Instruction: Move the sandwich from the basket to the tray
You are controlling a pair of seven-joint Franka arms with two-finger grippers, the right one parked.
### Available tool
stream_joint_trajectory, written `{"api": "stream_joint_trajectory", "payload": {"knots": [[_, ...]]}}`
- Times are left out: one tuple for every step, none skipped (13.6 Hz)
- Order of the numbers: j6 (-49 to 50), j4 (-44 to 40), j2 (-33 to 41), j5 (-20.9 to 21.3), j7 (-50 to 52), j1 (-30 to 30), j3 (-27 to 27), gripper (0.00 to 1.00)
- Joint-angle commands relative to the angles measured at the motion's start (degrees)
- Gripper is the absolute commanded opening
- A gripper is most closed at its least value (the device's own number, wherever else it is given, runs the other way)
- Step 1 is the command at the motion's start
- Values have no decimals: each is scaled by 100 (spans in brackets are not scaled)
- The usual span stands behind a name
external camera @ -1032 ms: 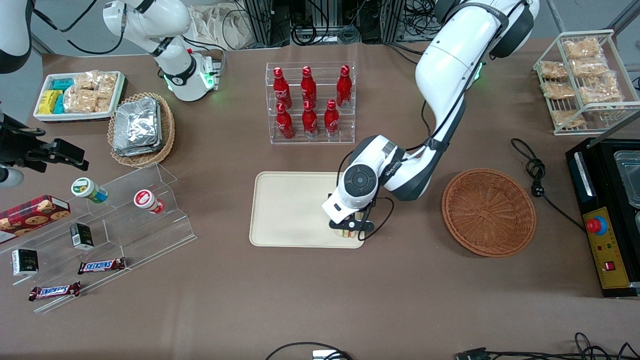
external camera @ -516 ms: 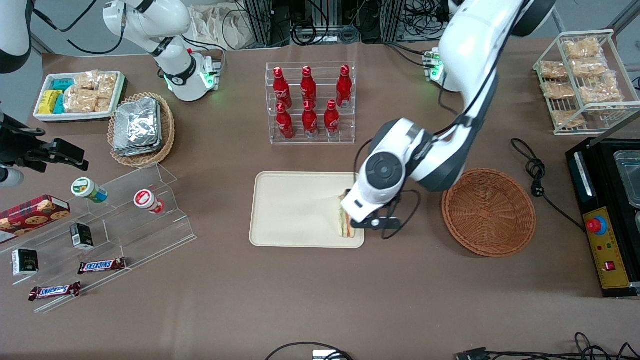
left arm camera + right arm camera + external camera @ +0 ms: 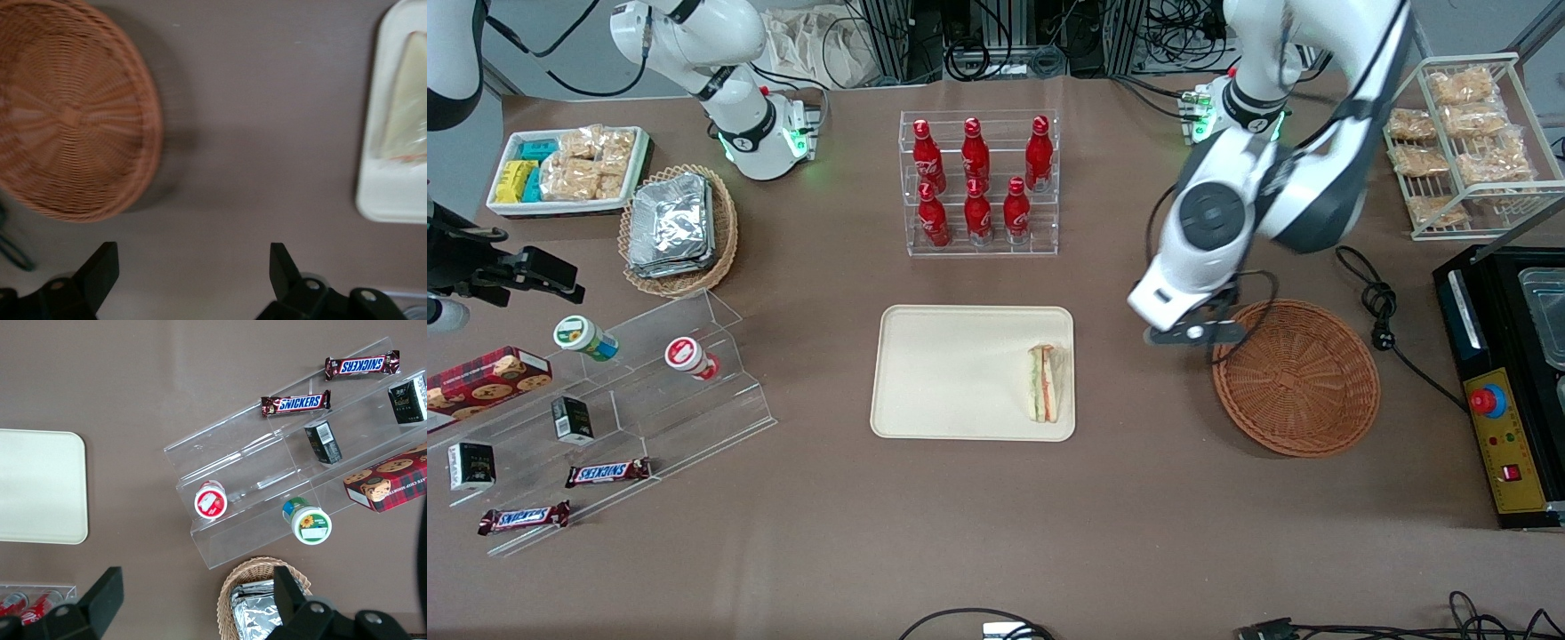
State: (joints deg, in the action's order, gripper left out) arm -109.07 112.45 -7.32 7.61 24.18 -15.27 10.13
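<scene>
The gripper hangs empty, fingers spread apart, above bare table between the wicker basket and the cream tray; the wedge sandwich lies flat inside the tray's basket-side edge; delivery looks complete.

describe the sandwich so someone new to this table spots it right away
Find the cream tray mid-table, nearer the front camera than the rack of red bottles. The sandwich lies on it, at the edge toward the brown wicker basket. It is the tray's only item: a pale wedge with green and orange filling. The open hand hovers between tray and basket.
</scene>
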Motion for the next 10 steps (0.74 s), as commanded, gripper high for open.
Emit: {"api": "stream_joint_trajectory", "payload": {"knots": [[297,418,739,-110,-1088,768,42,100],[560,314,793,-111,-1239,954,33,100],[859,60,784,-119,-1449,1190,33,100],[1149,-282,723,-128,-1616,1419,33,100],[1413,-633,618,-128,-1714,1517,33,100],[1633,-924,513,-120,-1776,1570,33,100],[1809,-1162,416,-119,-1785,1579,33,100],[1863,-1355,293,-128,-1785,1579,33,100],[1855,-1497,240,-128,-1794,1579,33,100],[1820,-1585,231,-137,-1803,1579,42,100]]}}
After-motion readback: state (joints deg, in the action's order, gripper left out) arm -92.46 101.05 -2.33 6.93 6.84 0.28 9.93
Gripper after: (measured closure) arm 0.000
